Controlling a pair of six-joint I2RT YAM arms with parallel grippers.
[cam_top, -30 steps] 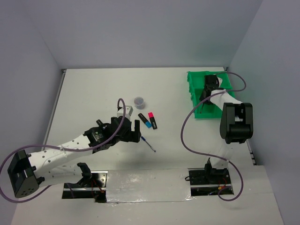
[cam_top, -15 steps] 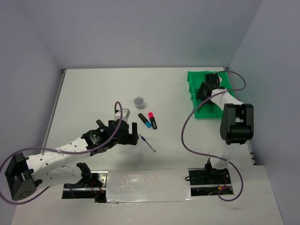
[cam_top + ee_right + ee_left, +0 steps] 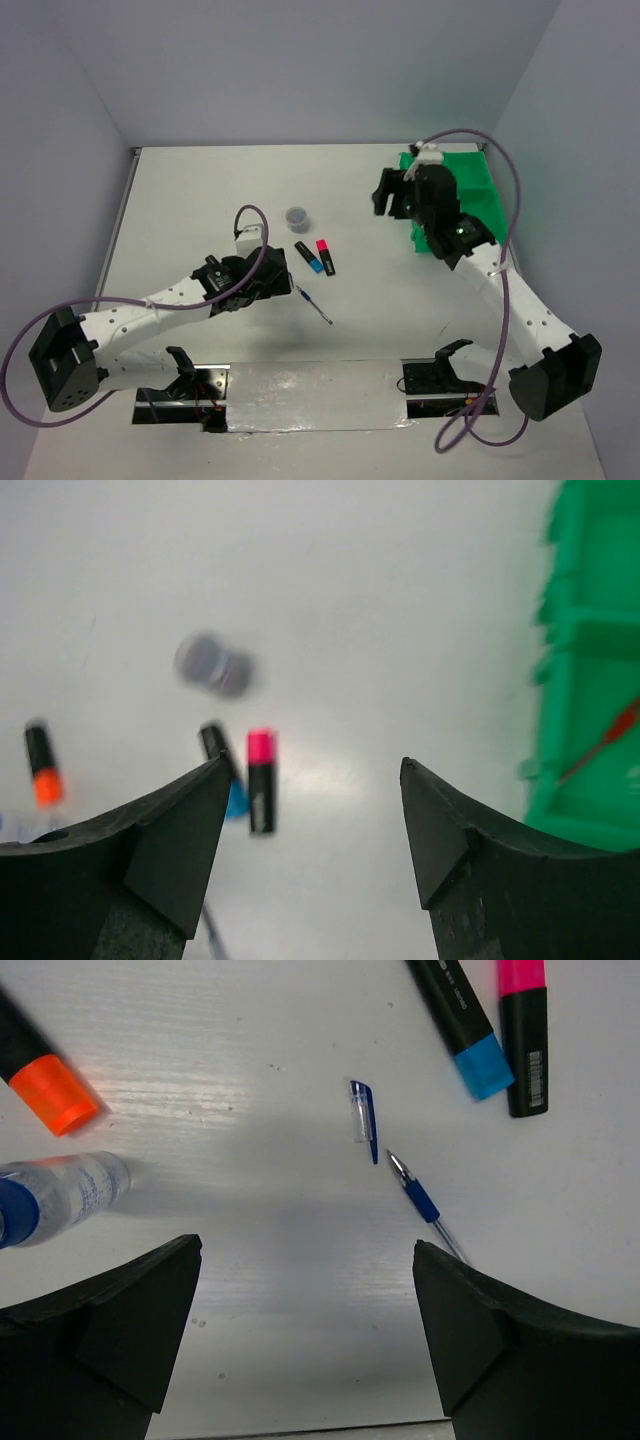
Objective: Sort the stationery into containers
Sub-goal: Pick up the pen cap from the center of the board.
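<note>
— Could any writing be read?
— Only a barcode sticker (image 3: 533,1065) on the pink highlighter (image 3: 522,1020). The white print along the blue highlighter (image 3: 455,1010) beside it was too small, as was the label on the clear bottle (image 3: 70,1190)
— And the grippers?
— The left gripper (image 3: 305,1255) stood wide and empty over the slim blue pen (image 3: 420,1200) and its loose cap (image 3: 363,1120), mid-table. The right gripper (image 3: 315,770) gaped empty just left of the far-right green tray (image 3: 585,650), which held a thin red pen (image 3: 605,740)
</note>
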